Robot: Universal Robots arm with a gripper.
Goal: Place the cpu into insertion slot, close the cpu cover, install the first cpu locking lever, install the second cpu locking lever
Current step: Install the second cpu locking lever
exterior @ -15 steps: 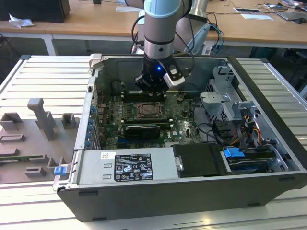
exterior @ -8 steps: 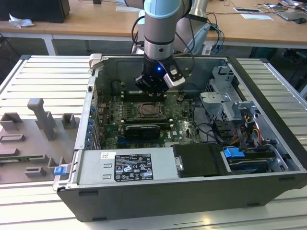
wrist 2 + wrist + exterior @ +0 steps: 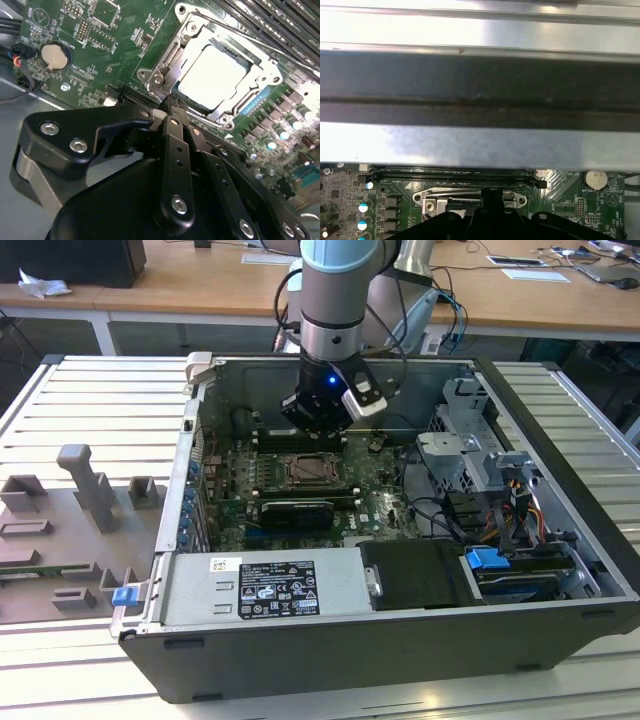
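Inside an open computer case (image 3: 560,420), the gripper (image 3: 172,107) hangs with its fingers pressed together on nothing, tips just short of the socket's near edge in the second wrist view. Past them the cpu (image 3: 212,77) lies seated in the insertion slot (image 3: 250,102), its pale top showing through the window of the cpu cover (image 3: 265,62), which lies flat over it. By these pictures, seating and closing look done; whether either locking lever is latched cannot be told. Farther off, memory slots (image 3: 280,22) line the green motherboard (image 3: 100,55).
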